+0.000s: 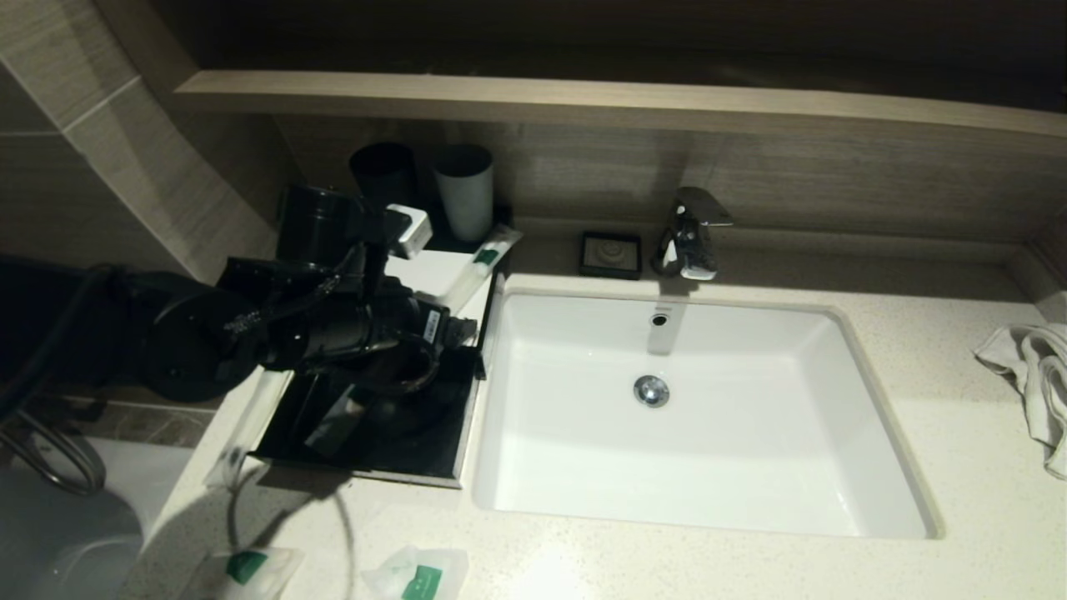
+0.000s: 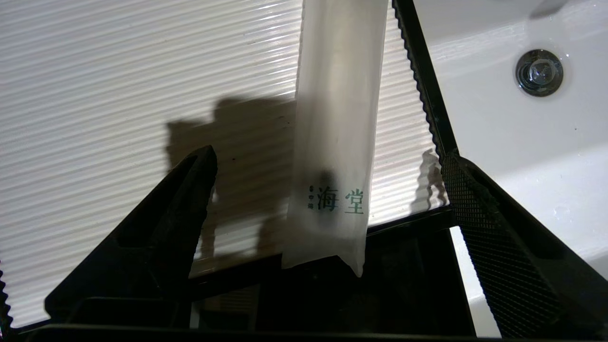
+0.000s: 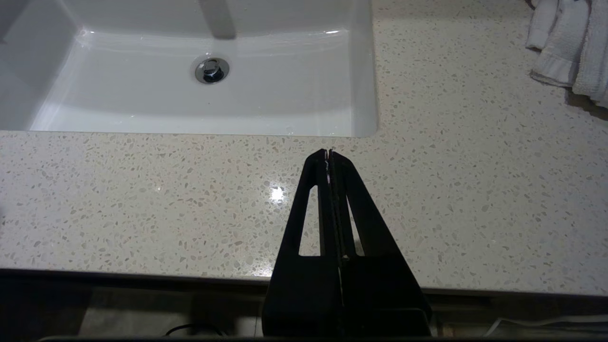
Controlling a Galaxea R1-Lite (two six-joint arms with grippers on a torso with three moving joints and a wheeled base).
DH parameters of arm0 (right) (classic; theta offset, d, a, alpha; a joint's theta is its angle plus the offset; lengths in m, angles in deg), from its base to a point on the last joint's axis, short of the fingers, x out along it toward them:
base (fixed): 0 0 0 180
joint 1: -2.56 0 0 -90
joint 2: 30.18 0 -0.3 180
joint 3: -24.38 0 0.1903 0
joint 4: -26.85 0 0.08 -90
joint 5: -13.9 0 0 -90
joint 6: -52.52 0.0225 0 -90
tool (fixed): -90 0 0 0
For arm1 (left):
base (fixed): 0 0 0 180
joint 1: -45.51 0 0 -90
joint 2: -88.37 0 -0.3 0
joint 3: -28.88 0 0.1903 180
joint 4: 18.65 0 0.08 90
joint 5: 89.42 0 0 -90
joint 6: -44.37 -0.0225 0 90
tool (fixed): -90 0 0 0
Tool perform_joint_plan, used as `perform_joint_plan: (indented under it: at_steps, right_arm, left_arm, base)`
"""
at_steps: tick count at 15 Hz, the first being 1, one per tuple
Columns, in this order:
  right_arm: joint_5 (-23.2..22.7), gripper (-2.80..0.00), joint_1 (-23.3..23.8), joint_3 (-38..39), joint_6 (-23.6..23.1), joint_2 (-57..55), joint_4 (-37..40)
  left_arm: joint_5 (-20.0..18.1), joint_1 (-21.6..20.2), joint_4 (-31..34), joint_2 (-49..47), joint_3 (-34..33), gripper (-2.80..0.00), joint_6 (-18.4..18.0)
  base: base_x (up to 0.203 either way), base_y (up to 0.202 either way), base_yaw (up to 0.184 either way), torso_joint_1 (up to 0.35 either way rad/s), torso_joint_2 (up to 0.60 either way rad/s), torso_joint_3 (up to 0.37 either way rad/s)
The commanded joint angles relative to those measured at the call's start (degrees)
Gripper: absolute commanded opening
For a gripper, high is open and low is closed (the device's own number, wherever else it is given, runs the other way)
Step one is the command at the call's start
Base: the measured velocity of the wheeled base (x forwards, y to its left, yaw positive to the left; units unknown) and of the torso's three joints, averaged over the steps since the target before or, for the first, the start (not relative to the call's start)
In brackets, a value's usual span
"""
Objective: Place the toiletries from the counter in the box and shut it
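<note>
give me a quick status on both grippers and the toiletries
Left gripper open over the box, long packet lying on its white top between the fingers. Right gripper shut, parked over the counter. Two pouches not yet boxed.

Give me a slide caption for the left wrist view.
Open left gripper poised around a long translucent packet on the box's ribbed white top.

- Speckled cream counter (image 1: pixel 959 400) with an inset white sink (image 1: pixel 583 467) at centre.
- At 9 o'clock: black box (image 1: pixel 400 458), drawer open.
- At 7 o'clock, on the front edge: two clear pouches (image 1: pixel 250 568) (image 1: pixel 417 577) with green labels.
- At 8 o'clock: a long packet (image 1: pixel 250 417) just beside the box.
- At 3 o'clock: white towel (image 1: pixel 1034 375).
- At 12 o'clock: soap dish (image 1: pixel 611 254) and faucet (image 1: pixel 692 233).
- At 11 o'clock: two cups (image 1: pixel 383 175) (image 1: pixel 463 192).
</note>
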Motion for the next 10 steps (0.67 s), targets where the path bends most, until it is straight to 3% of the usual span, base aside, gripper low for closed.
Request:
perform_joint_plan:
  at_steps: [1, 10]
  right_arm:
    - [0.0, -2.8, 0.0, 0.09, 0.03, 0.0, 0.0]
    - [-0.04, -2.8, 0.0, 0.09, 0.03, 0.0, 0.0]
  left_arm:
    - [0.03, 0.03, -0.16, -0.11, 0.0, 0.0, -0.07]
    - [0.11, 0.03, -0.16, -0.2, -0.17, 0.0, -0.07]
  base:
    - [0.0, 0.0, 0.0, 0.0, 0.0, 0.0]
    - [0.0, 0.0, 0.0, 0.0, 0.0, 0.0]
